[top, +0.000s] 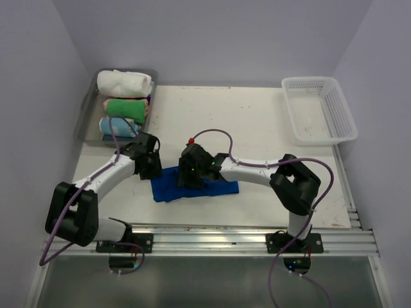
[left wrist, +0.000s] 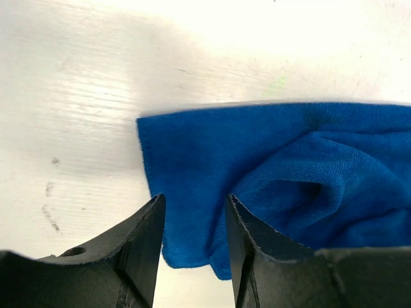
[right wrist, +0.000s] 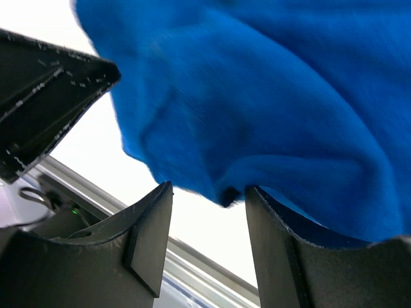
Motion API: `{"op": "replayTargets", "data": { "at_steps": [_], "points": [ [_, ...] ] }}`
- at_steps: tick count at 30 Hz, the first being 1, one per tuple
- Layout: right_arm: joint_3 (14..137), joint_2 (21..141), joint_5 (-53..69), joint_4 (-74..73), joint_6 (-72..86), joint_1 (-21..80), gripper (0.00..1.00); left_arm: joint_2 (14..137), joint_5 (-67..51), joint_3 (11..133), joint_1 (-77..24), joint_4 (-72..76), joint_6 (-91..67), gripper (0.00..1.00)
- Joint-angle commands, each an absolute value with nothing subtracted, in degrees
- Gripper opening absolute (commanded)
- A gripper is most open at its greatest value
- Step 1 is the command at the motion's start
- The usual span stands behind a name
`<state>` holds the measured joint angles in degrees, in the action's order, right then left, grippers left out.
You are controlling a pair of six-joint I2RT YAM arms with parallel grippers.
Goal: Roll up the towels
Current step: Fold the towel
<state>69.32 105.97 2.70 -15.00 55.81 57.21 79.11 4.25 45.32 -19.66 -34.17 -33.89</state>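
Observation:
The royal blue towel lies rumpled on the table in front of both arms. My left gripper is at its left end. In the left wrist view the left gripper is open, and a corner of the blue towel lies between and beyond the fingertips. My right gripper is over the towel's middle. In the right wrist view the right gripper is open, with a fold of the blue towel lying below and beyond the fingers. The white towel lies rolled in the grey tray.
The grey tray at the back left also holds a rolled green towel and a pale blue dotted towel. A white plastic basket stands at the back right. An aluminium rail runs along the table's near edge.

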Motion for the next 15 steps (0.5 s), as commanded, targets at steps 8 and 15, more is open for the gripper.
{"op": "replayTargets", "data": {
  "at_steps": [8, 15],
  "points": [
    [83.3, 110.8, 0.2, -15.6, 53.3, 57.2, 0.51, 73.0, -6.2, 43.4, -15.6, -33.0, -35.2, 0.50],
    [71.1, 96.2, -7.5, -16.9, 50.7, 56.4, 0.53, 72.5, -15.4, 42.2, -15.6, -30.8, -34.4, 0.62]
  ]
}}
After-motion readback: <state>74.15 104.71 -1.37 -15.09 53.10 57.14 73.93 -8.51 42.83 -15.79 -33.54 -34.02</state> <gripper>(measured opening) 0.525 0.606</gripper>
